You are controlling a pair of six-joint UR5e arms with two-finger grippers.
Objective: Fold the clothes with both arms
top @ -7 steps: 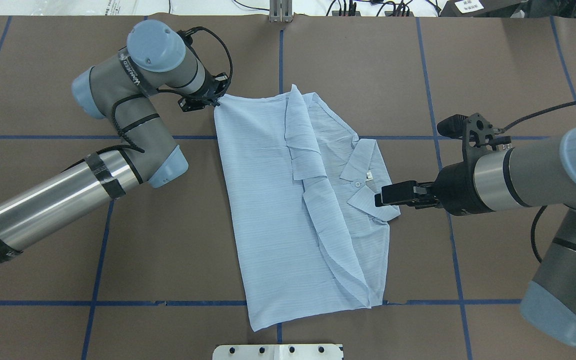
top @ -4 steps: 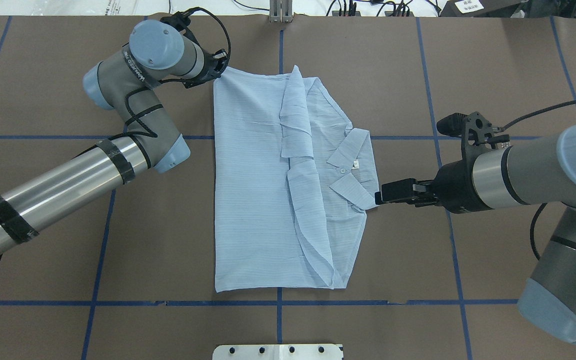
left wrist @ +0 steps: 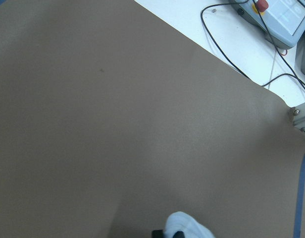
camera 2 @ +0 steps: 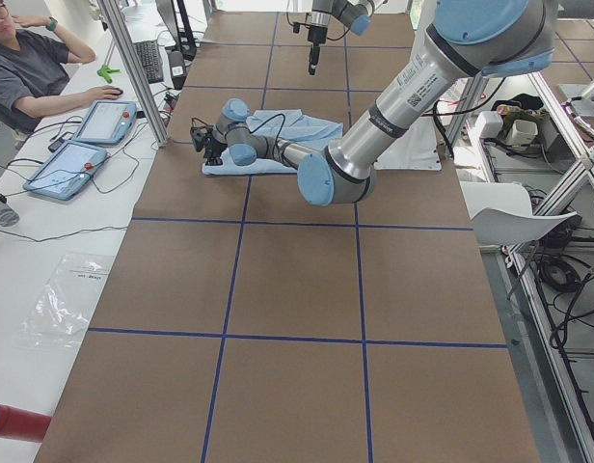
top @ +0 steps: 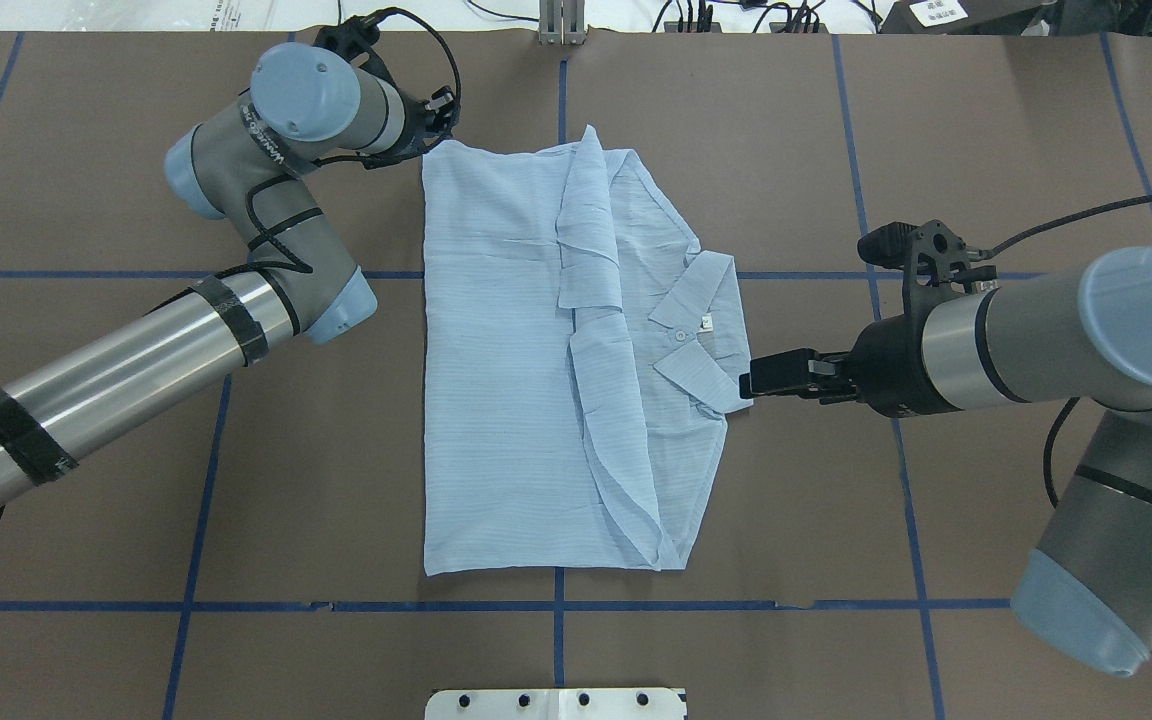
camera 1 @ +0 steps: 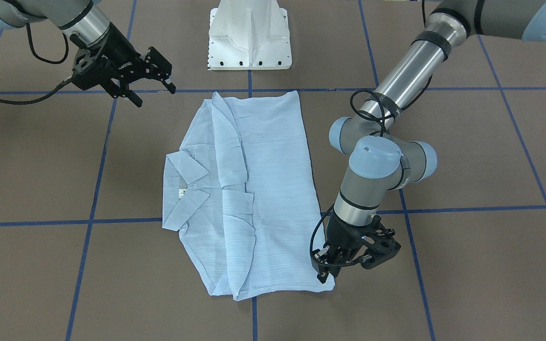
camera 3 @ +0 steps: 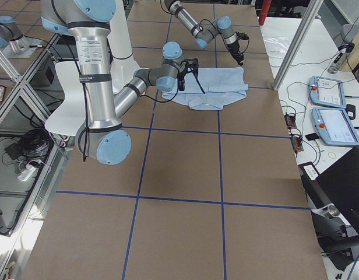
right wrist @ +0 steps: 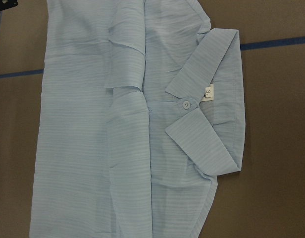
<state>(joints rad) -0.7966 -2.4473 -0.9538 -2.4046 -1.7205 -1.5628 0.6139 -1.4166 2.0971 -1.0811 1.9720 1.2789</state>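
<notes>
Now left tool (camera 1: pixel 323 275) releases shirt (camera 1: pixel 268 180) corner; right tool (camera 1: pixel 155 96) gapes.

Stretching the left arm (top: pixel 136 370) far out over the table, with the elbow joints bent and the wrist pointing steeply down. Releasing one corner of the shirt (camera 1: pixel 263 189) from the opening fingers of the left gripper (camera 1: pixel 323 272), just above the table. Extending the right arm (top: pixel 1036 335) nearly level from the opposite side, with the wrist bent down from the forearm. Holding the right gripper (camera 1: pixel 155 94) raised off the table, with jaws spread wide, nothing between them, and fingers angling downward.
</notes>
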